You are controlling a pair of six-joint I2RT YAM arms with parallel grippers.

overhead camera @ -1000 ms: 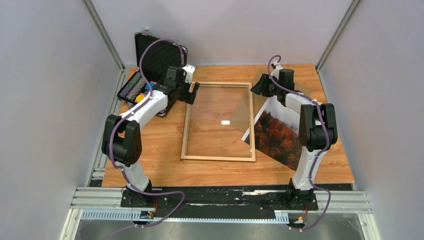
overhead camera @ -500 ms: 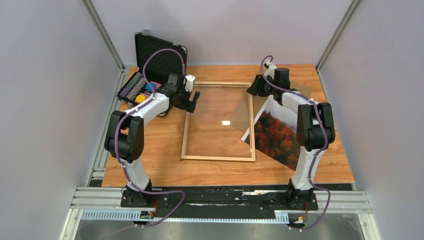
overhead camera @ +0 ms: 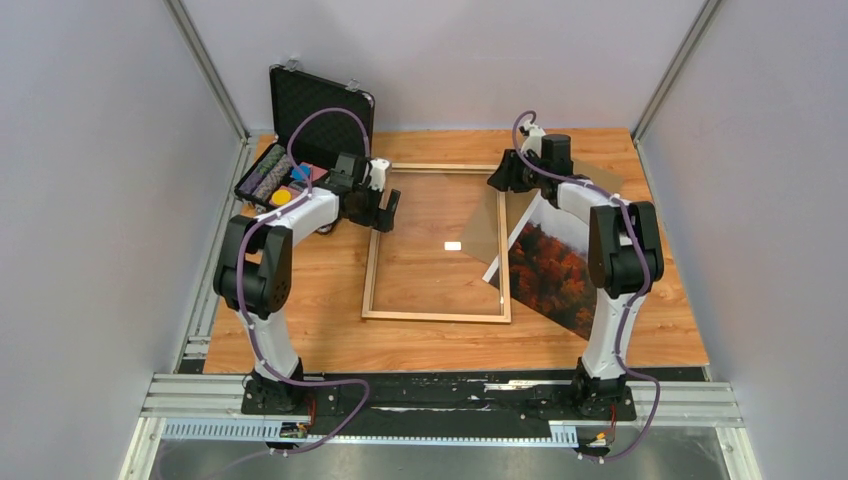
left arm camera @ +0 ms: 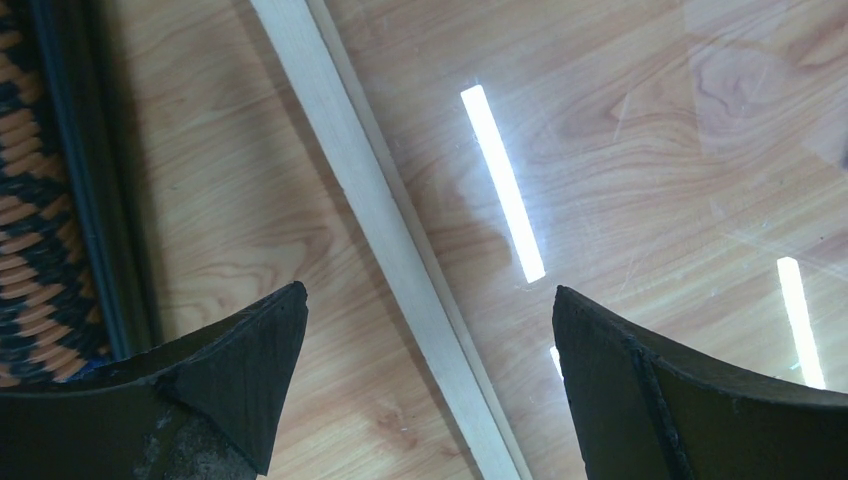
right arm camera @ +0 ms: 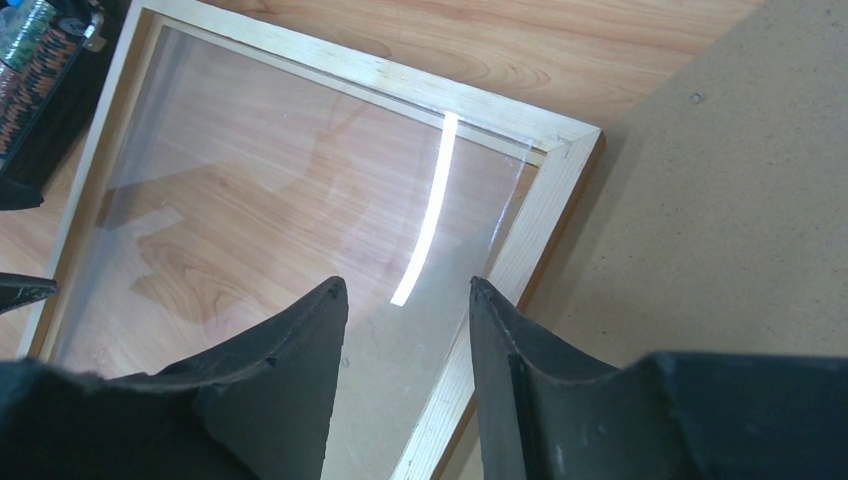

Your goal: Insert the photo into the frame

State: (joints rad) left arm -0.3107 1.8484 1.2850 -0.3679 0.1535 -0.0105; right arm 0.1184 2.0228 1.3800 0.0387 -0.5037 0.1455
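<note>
**A:** Comparing with a second ago, the right jaws have slid to the left in the overhead view. They now hang over the top right corner of the frame [overhead camera: 435, 316]. The left jaws have drawn back a little, down along the frame's left rail.

**B:** Do they hold anything?

**A:** No. The left jaws stand fully apart, one fingertip [left arm camera: 265, 340] on each side of the pale rail, and they grip nothing. The right jaws are about half open, and under the gap are only the corner moulding and the glazing [right arm camera: 250, 200]. Whether either pair touches the wood, I cannot tell.

**B:** And the photo?

**B:** I mean, is it in already?

**A:** Not yet. The photo [overhead camera: 548, 265] lies face up in the right half of the overhead view, outside the frame. One white corner reaches the right rail, and the right arm hides part of it.

**B:** So what does the shift mean?

**A:** I judge that both arms attend to the frame first, perhaps to steady it, and not to the print.

**B:** What stands in the way?

**A:** The brown backing board lies under the frame's right rail and shows through the glazing. It sticks out just beside that corner. The open black case [overhead camera: 320, 110] stands at the upper left of the worktop [overhead camera: 300, 320], close to the left arm.
</note>
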